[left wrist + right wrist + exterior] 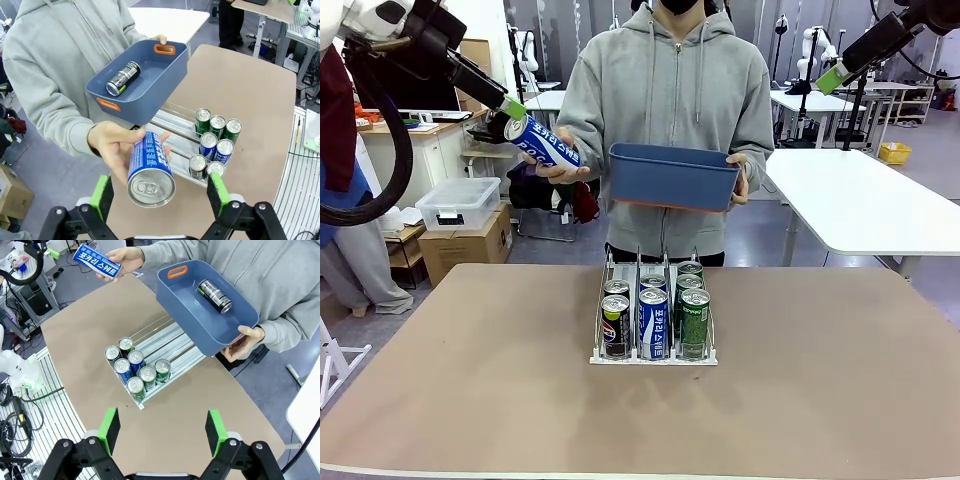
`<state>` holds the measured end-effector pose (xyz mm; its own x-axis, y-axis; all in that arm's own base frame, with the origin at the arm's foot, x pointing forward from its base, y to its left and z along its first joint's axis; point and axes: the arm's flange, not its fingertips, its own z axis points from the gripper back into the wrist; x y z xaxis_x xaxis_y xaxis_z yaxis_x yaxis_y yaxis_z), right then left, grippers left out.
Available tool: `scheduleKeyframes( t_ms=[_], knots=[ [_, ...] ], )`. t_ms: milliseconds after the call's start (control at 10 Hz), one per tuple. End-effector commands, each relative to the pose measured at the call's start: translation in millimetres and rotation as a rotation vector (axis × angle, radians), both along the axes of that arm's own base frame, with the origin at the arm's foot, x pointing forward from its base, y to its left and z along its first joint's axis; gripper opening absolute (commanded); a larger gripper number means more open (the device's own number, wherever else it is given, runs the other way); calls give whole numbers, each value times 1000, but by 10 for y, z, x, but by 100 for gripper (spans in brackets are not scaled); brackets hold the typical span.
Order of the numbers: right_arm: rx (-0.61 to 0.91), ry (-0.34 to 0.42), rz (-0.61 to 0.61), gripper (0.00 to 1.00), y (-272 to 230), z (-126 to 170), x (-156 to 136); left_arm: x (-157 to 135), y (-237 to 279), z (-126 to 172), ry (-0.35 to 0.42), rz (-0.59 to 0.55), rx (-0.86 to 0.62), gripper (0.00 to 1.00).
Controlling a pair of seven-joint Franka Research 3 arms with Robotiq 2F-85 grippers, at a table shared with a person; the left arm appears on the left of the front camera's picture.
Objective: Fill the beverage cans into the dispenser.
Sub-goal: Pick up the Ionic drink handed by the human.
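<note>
**Handover of a blue-and-white can at the left jaws; rack part filled**

The person holds a blue-and-white can (542, 142) out on an open hand (111, 146), silver top towards the left arm, probably so it can be taken end-on. The left jaws are spread wide, with a green pad (102, 195) on either side of the can. There are gaps on both sides and no pinch yet. In the front view this can is in the air at 10 o'clock from the dispenser (655, 358), well clear of it.

The right jaws are spread and empty. They hang high over the surface (470, 380) looking down on the rack, likely parked out of the way.

The person's other hand (243, 340) holds the blue bin (670, 185) up at 12 o'clock above the rack, seemingly as the supply. One black can (123, 78) lies on its side in it.

The dispenser sits mid-surface with seven cans upright at its front end:
- 9 o'clock lane: two black cans (615, 325)
- Middle lane: two blue cans (653, 322)
- 3 o'clock lane: three green cans (694, 320)

The far ends of the lanes look free, so the task is judged partway done.
</note>
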<state>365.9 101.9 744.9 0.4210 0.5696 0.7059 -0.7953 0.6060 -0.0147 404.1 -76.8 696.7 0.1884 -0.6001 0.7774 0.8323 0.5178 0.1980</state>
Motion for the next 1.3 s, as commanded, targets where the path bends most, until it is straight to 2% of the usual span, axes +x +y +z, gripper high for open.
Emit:
scheduleKeyframes(
  t_ms=[0, 200, 400, 1200],
  knots=[
    [-1, 8, 4, 91, -10, 2, -11, 28, 11, -28, 7, 1, -2, 100],
    [-1, 8, 4, 91, -10, 2, -11, 174, -53, -152, 37, 36, -3, 100],
    [-1, 8, 4, 91, -10, 2, -11, 310, -74, -244, 19, 44, -12, 100],
    [-1, 8, 4, 91, -10, 2, -11, 393, -65, -441, 17, 78, -7, 100]
  ],
)
